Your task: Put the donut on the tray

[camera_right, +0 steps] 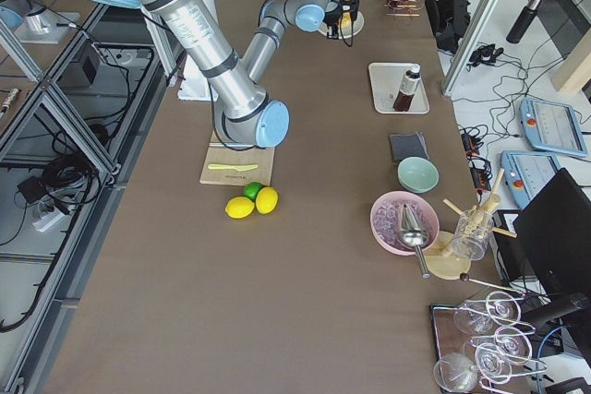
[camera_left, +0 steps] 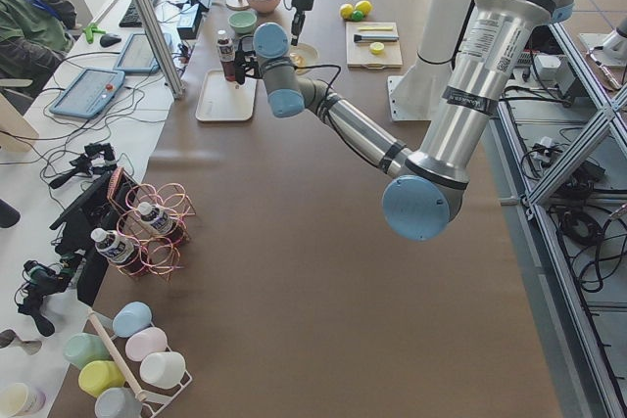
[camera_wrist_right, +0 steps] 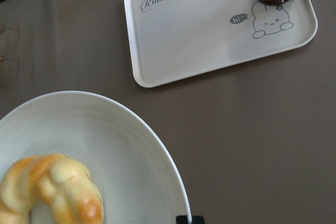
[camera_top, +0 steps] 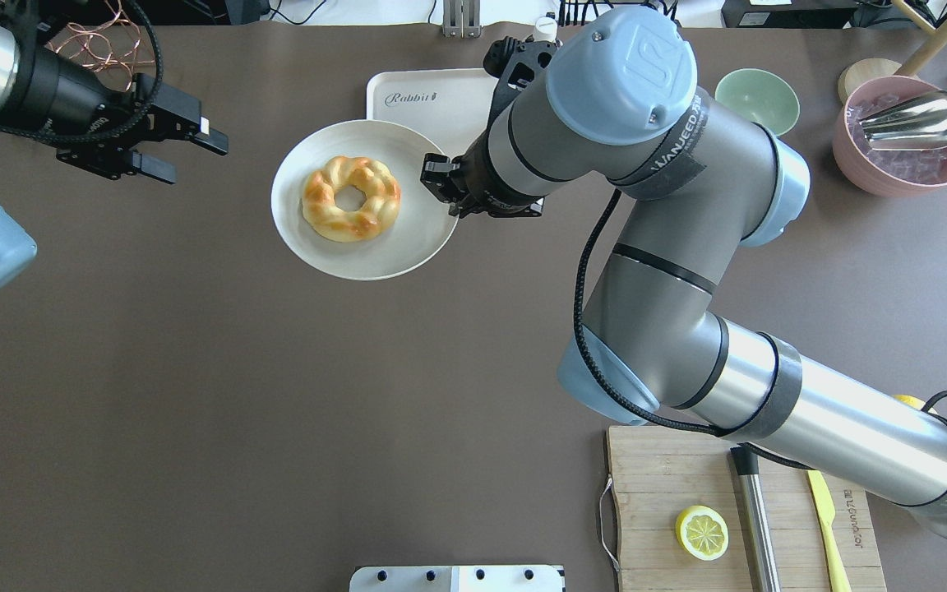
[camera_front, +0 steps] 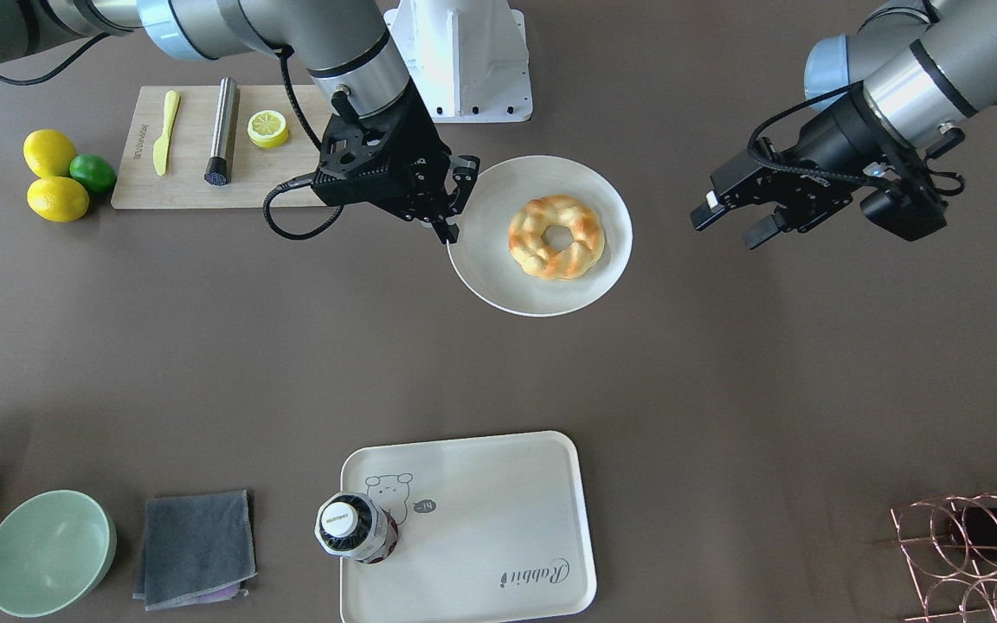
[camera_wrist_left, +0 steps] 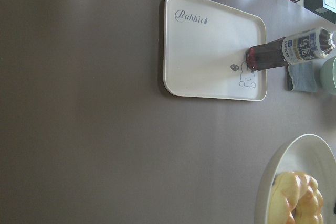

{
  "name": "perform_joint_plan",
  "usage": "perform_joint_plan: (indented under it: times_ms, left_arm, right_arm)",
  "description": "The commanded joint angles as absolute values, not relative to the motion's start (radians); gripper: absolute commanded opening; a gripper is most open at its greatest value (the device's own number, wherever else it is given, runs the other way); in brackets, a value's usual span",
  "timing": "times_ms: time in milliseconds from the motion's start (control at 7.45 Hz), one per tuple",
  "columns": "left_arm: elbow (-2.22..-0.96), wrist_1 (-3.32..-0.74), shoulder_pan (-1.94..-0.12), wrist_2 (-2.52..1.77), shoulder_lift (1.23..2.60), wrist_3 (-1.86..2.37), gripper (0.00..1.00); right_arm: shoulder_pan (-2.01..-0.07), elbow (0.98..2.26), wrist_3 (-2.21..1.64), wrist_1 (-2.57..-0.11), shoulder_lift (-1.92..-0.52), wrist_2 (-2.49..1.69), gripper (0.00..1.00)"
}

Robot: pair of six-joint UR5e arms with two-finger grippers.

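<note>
Our right hand (camera_front: 458,201) is clenched on the rim of a round white plate (camera_front: 498,285); a braided golden-yellow ring donut (camera_front: 581,251) lies at the plate's middle. Our left hand (camera_front: 734,222) hangs released, apart from the plate. The cream-white rectangular tray (camera_front: 481,484) lies well apart from it.

Bright, even overhead light. Soft shadow beneath plate (camera_top: 408,247) on brown table (camera_top: 194,411). Left wrist view hazy, tray (camera_wrist_left: 205,51) still clear. Hard glint on metal scoop (camera_top: 913,119). Side views bow at edges.
</note>
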State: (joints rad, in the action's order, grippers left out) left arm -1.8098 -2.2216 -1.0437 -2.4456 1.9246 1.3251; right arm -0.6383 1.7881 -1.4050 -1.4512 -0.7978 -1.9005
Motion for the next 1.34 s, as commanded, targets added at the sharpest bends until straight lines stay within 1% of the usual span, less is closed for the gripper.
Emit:
perform_joint_plan:
  times_ms: [0,134,268,537,671,1208]
  left_arm:
    - [-1.813,-2.292,-0.937,-2.327,1.936,1.428,0.93]
    - [-1.828,-2.292,-0.937,-2.329,1.93,1.428,0.92]
    - [-1.844,-2.29,-0.937,-2.33,1.922,1.43,0.87]
    - [-1.853,-2.29,-0.937,-2.33,1.918,1.43,0.58]
    - [-1.853,-2.289,-0.936,-2.33,1.916,1.428,0.51]
    - [-1.85,-2.287,-0.927,-2.327,1.916,1.428,0.48]
  right_arm:
    - [-0.618,1.764,-1.442,-1.506,-0.735,-1.876,0.0]
    - [-0.614,1.764,-1.44,-1.569,-0.709,-1.876,0.0]
    - [-0.606,1.764,-1.44,-1.577,-0.706,-1.87,0.0]
    - [-0.591,1.767,-1.437,-1.614,-0.703,-1.835,0.0]
    - [-0.589,1.77,-1.437,-1.617,-0.703,-1.833,0.0]
    - [-0.589,1.775,-1.437,-1.618,-0.699,-1.833,0.0]
